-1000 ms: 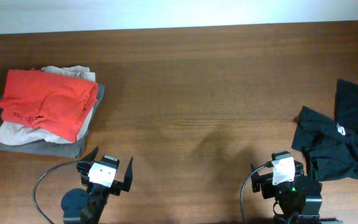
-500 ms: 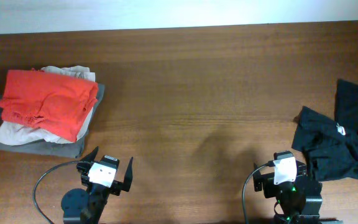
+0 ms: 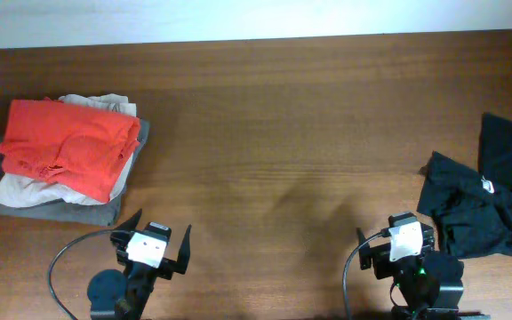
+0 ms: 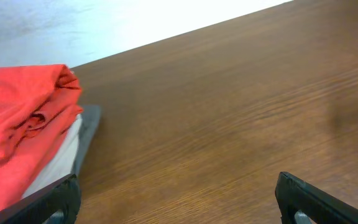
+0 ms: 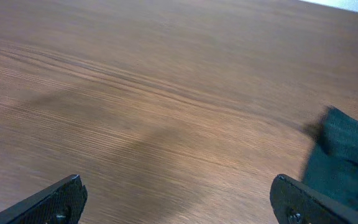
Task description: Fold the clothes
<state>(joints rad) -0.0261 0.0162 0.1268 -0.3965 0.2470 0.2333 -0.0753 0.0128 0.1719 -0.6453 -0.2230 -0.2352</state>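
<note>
1. Two grippers sit at the worktop's [image 3: 283,133] near edge: the left gripper [image 3: 158,228] and the right gripper [image 3: 396,231], jaws wide apart and empty. Folding is not yet begun.
2. The black T-shirt [image 3: 483,200] lies crumpled just beside the right gripper, seemingly cut off at the frame's edge. It next needs grasping and spreading flat mid-worktop.
3. The red garment [image 3: 69,142] tops a folded stack [image 3: 56,203] well apart at the left. Nothing obstructs.

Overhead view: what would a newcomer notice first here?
The bright red garment stands out most, topping a folded pile at the left end of the table. Opposite it, a crumpled black T-shirt lies unfolded at the right edge. The left gripper and right gripper sit open near the front edge, touching neither.
</note>
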